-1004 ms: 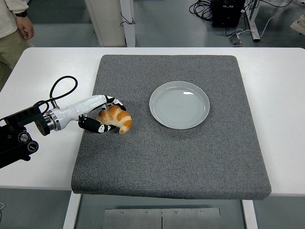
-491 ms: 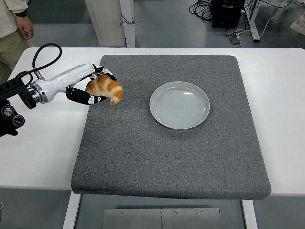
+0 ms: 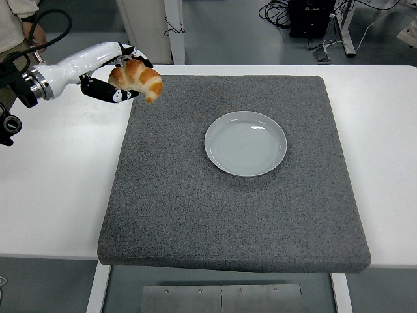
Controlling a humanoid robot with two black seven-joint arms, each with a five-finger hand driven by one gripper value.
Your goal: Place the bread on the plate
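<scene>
A golden croissant (image 3: 137,78) hangs in the air above the far left corner of the grey mat (image 3: 234,215). My left hand (image 3: 117,77) is shut on it, black fingers curled around its left end, the white forearm reaching in from the upper left. The pale grey plate (image 3: 245,143) lies bare on the mat, to the right of the croissant and nearer to me. The right arm does not show.
The mat covers most of the white table (image 3: 58,195). A person (image 3: 16,26) stands at the top left corner, just behind my left arm. Black cabling (image 3: 49,26) loops over my left wrist.
My left hand has lifted the croissant off the mat and carried it up and away toward the far left corner. The plate has not moved.
</scene>
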